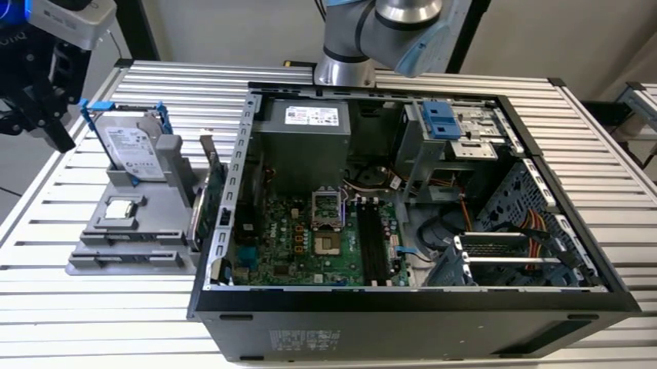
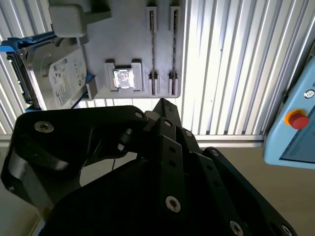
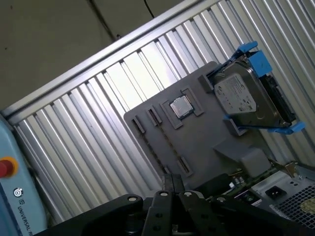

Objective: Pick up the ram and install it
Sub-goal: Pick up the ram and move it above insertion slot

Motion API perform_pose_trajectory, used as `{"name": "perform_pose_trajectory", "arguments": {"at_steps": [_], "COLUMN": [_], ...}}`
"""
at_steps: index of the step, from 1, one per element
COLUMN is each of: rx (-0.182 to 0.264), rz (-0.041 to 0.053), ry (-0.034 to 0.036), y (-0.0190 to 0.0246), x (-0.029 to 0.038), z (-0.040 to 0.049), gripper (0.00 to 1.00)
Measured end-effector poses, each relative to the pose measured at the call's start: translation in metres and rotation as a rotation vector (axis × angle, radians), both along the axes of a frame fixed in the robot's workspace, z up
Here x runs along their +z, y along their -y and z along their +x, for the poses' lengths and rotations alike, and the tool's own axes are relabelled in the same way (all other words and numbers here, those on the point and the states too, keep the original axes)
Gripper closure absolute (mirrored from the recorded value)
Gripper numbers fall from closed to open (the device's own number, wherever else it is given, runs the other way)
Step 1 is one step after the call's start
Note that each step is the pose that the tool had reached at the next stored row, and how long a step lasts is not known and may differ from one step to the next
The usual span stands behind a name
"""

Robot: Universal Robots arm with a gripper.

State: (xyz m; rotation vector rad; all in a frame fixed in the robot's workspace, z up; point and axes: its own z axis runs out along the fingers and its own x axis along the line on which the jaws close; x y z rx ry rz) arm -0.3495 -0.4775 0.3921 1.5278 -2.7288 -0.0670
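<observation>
Not installed yet, the ram shows as long dark strips standing in the holders of the gray fixture, outside the open computer case (image 1: 411, 304). At the exterior view's left, the gripper (image 1: 57, 127) hangs above the slatted surface (image 1: 103, 323) near the gray fixture (image 1: 134, 231). In both wrist views its fingers (image 2: 168, 125) are pressed together, with nothing seen between them.

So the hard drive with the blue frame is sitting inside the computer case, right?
No. The hard drive with the blue frame is sitting in the gray holder on the table, outside the computer case, as the exterior view shows.
</observation>
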Motion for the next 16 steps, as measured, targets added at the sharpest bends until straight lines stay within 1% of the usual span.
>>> {"name": "perform_pose_trajectory", "arguments": {"at_steps": [16], "rx": [0.106], "rz": [-0.0001], "ry": [0.0], "y": [0.0], "x": [0.0], "z": [-0.0001], "gripper": [1.0]}}
